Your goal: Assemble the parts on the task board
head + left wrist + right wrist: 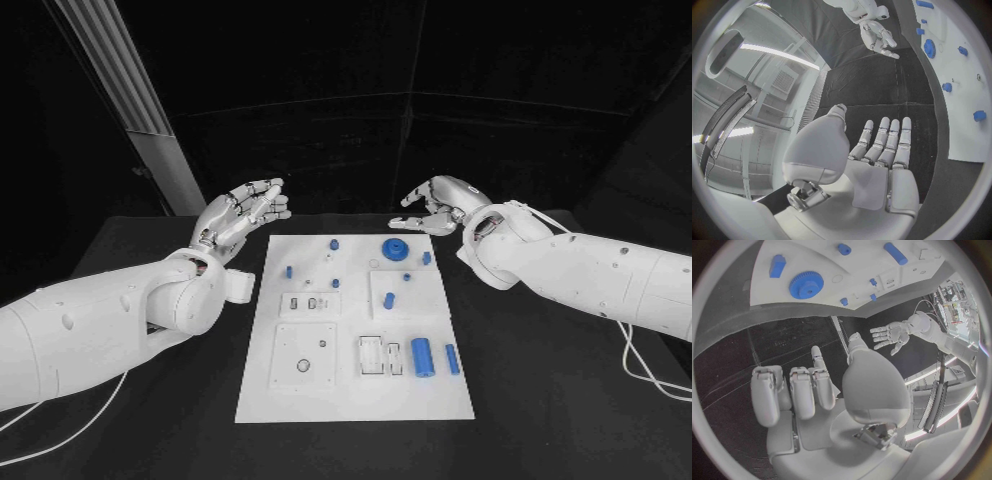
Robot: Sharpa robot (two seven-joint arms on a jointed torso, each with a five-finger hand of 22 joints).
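Both the left hand [245, 215] and right hand [440, 212] are hovering empty, fingers apart, beyond the task board [289, 395]; blue parts [421, 357] are lying loose, so assembly looks barely begun.

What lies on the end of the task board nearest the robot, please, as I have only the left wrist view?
Observer: Two blue cylinders lie side by side there, near the right edge of the task board.
Operator: Thank you. Is anything in the right hand's palm?
Observer: No. The right wrist view shows the right hand with an empty palm, over the black table and off the board.
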